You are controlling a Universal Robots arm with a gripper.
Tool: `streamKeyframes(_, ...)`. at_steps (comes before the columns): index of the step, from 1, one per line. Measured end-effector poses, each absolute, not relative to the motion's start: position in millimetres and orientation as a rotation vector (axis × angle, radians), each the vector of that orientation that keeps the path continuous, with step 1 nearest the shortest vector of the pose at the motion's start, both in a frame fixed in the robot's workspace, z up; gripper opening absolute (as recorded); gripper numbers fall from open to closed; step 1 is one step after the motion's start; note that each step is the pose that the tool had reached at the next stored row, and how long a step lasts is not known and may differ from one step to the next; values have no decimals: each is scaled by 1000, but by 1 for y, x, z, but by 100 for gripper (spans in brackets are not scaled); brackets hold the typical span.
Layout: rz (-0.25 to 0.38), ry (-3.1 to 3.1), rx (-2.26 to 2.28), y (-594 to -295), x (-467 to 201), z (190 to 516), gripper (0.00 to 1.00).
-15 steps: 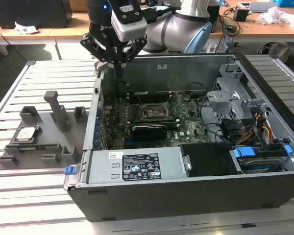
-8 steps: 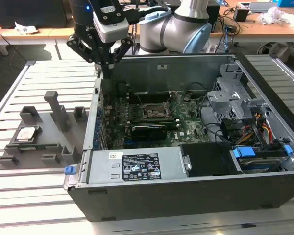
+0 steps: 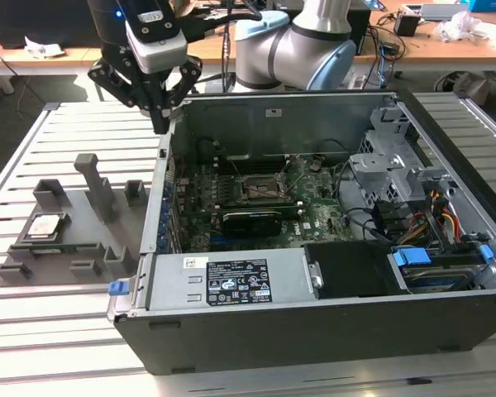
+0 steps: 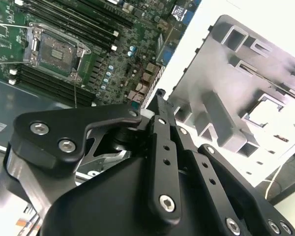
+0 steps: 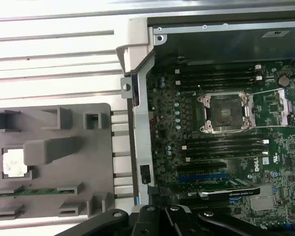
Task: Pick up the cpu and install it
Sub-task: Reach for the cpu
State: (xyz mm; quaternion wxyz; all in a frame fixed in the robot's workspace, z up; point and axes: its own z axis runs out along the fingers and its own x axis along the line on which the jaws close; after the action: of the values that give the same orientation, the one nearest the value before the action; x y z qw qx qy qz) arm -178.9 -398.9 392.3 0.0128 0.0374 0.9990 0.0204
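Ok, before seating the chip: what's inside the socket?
The socket is open, its dark centre bare: no chip. The cpu sits in the grey tray beside the case. What lies inside the socket's frame is exposed.

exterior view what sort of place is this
Probably a robotics lab: an open computer case on a slatted metal table, a grey fixture holding the cpu, and cluttered desks behind the arm.

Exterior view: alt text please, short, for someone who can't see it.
The tool hangs above the far corner of the open computer case, on the exterior view's left. The cpu lies in a grey holder on the table left of the case, and the socket inside looks empty.
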Motion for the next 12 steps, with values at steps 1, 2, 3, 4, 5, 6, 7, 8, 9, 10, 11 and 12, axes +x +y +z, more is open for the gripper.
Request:
streamKeyframes(1,63,3113,117,-399,-182,392,11)
streamKeyframes(2,63,3113,116,-399,-185,392,11)
streamKeyframes(3,63,3113,116,-399,-187,392,11)
streamKeyframes(4,63,3113,116,-399,-189,392,11)
streamKeyframes(5,63,3113,116,-399,-191,392,11)
streamKeyframes(6,63,3113,117,-399,-193,392,11)
streamKeyframes(7,63,3113,116,-399,-195,392,11)
streamKeyframes(8,63,3113,117,-399,-198,392,11)
streamKeyframes(9,63,3113,117,-399,-199,392,11)
streamKeyframes(10,63,3113,116,-399,-200,392,11)
streamKeyframes(11,63,3113,116,-399,-202,392,11)
streamKeyframes(12,63,3113,116,-399,-204,392,11)
